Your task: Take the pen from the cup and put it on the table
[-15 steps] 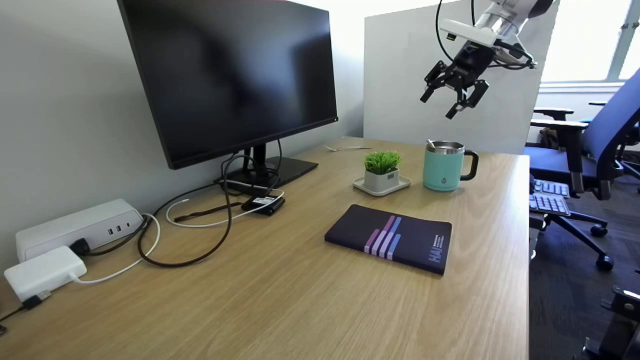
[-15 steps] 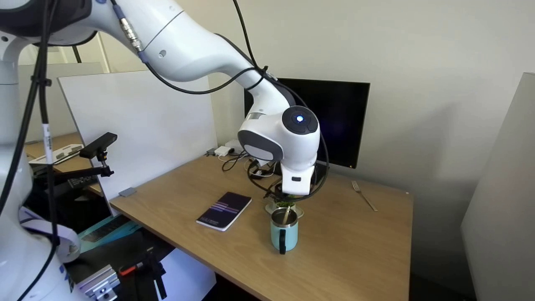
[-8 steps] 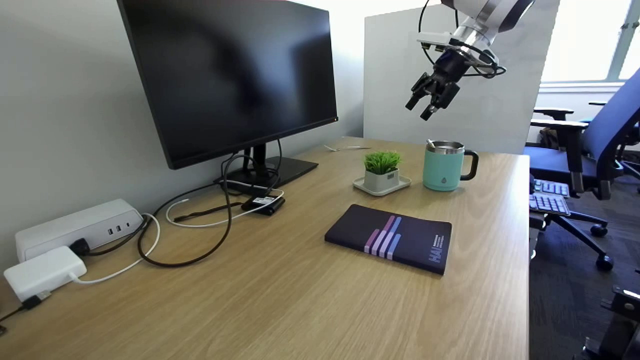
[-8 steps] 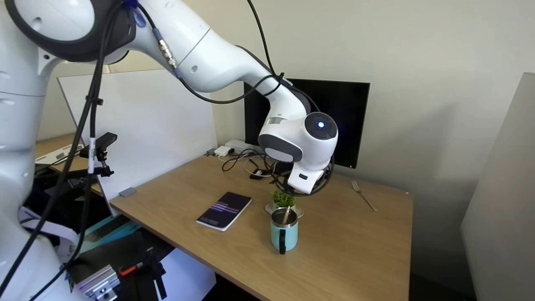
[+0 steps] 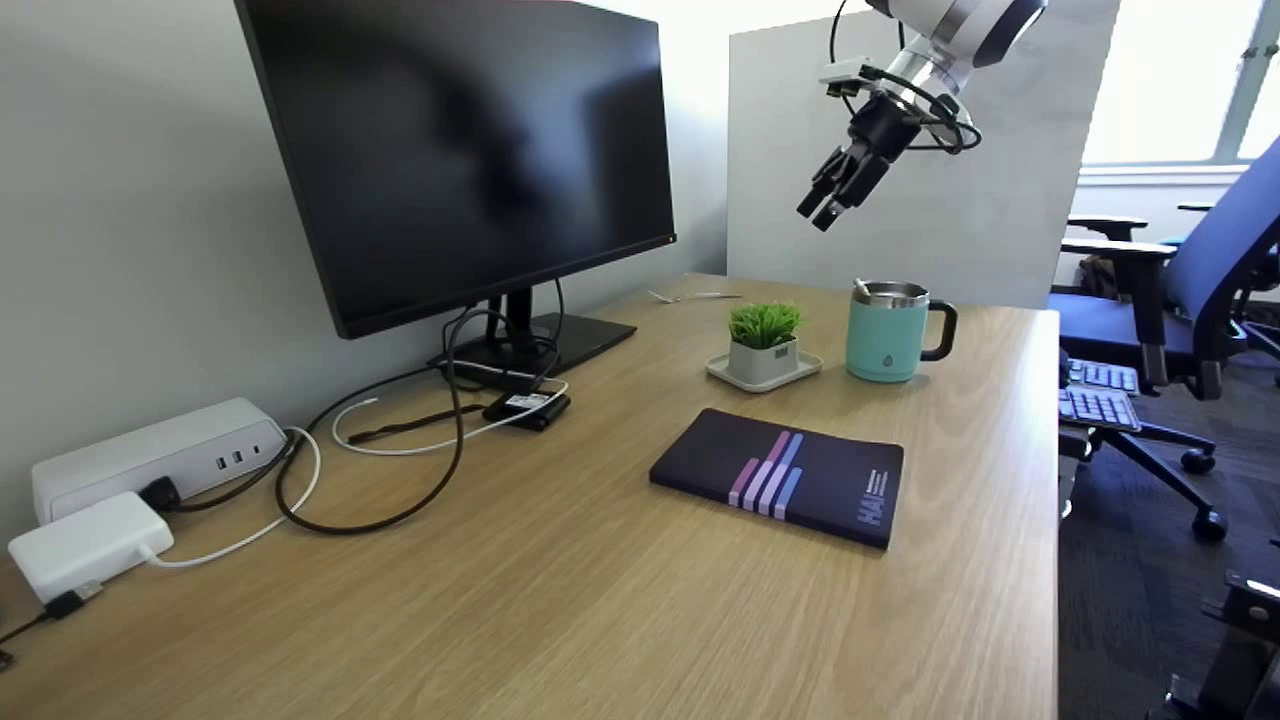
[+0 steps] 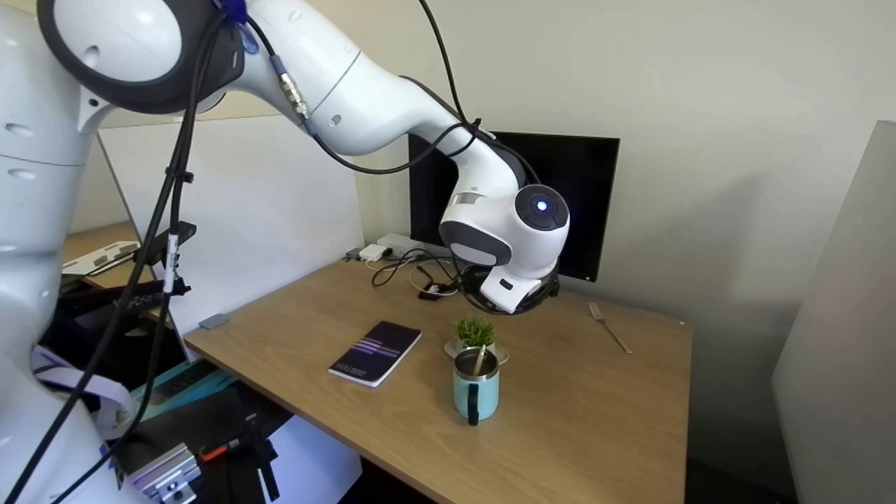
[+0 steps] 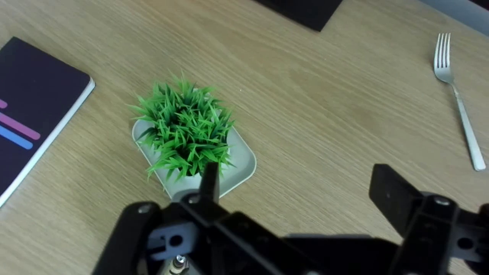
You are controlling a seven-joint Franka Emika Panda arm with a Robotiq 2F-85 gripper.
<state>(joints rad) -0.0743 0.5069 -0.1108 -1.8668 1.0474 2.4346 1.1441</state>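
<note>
In an exterior view I read "HAI" on the notebook [image 5: 780,475], toward the right edge of the worktop [image 5: 980,600].

Plant [image 7: 185,126], notebook [image 5: 780,477], fork [image 7: 462,114], monitor [image 5: 480,150]

Pale pen [image 6: 480,360] aslant in an upright turquoise cup [image 5: 887,338] (black-handled)

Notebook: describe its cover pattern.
The notebook is dark with pink, lilac and blue stripes; clearest in an exterior view.
</note>
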